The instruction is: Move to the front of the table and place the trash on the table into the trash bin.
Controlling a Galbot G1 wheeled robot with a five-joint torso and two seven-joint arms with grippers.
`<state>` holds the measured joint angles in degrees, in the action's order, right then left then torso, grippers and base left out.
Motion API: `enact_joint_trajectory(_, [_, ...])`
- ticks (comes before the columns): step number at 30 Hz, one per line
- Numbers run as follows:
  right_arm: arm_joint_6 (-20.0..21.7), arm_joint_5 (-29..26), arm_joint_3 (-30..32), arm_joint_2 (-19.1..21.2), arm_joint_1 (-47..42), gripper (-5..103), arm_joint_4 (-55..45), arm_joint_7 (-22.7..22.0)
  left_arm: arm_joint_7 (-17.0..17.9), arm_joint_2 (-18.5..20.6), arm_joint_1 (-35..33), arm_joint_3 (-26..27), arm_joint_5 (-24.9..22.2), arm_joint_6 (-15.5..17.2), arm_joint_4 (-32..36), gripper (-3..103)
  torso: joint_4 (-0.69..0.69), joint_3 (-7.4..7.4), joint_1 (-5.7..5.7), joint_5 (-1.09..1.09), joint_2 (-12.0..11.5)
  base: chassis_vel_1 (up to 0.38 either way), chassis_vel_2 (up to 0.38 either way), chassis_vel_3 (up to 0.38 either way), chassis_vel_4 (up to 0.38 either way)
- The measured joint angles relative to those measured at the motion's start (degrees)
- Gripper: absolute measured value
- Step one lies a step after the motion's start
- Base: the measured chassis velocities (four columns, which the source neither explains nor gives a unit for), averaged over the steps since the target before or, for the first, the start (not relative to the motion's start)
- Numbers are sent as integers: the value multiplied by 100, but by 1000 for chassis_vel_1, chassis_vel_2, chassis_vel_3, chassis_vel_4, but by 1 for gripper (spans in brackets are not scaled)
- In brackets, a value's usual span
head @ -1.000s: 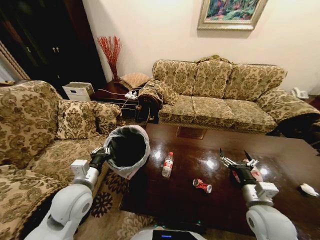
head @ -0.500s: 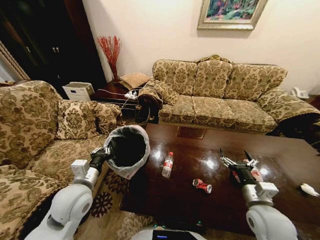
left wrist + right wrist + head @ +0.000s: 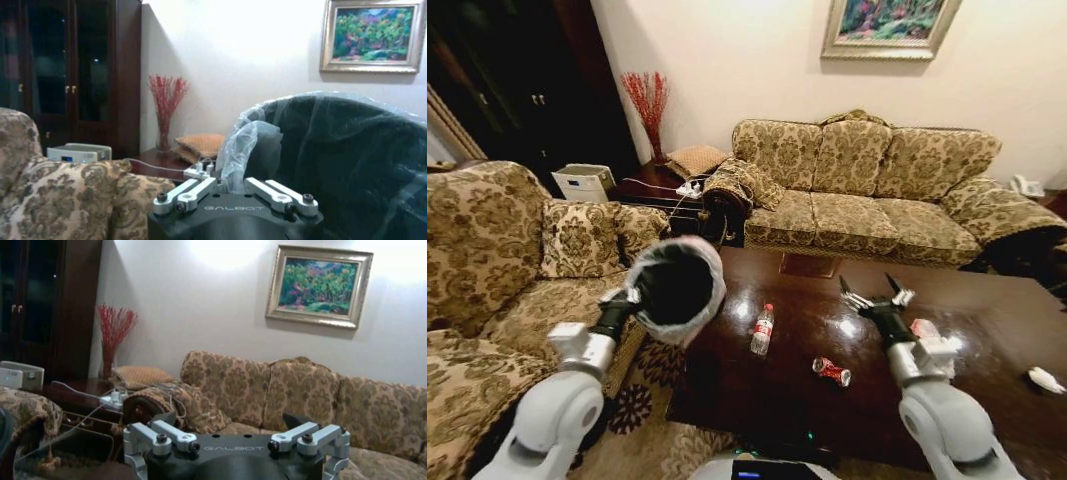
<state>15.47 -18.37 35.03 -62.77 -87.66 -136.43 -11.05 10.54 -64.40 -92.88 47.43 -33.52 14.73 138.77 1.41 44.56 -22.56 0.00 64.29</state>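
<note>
— Right gripper first: where is it, and is it holding anything?

— Raised above the table, fingers spread wide, nothing between them. From it, the crushed can lies at about seven o'clock on the tabletop, the bottle at eight o'clock standing upright, the pink-white bag bundle close by at four o'clock, and the paper wad well apart near the table's right edge.

— And the left gripper?

— Clenched on the liner at the rim of the trash bin, which hangs tilted in the air by the table's left end, its mouth facing the camera.
</note>
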Motion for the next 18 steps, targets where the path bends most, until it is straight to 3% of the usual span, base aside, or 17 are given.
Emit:
enact_joint_trajectory(6, [9,-34,-18,0,-35,100,21,-17,-183,104,-15,201,264,12,-142,3,1,-1,1,0,0,0,0,0,0])
enact_joint_trajectory(14, [-11,-619,-275,-37,82,100,428,51,-280,376,96,470,366,105,-461,3,0,-1,0,-2,0,0,0,0,0])
enact_joint_trajectory(16, [-71,-1071,-674,-166,373,100,1129,102,-278,581,129,614,209,250,-562,3,2,0,1,-2,0,0,0,0,0])
enact_joint_trajectory(18, [-95,-1126,-1036,-224,584,100,1521,91,-262,653,130,631,133,283,-568,3,1,0,1,1,0,0,0,0,0])
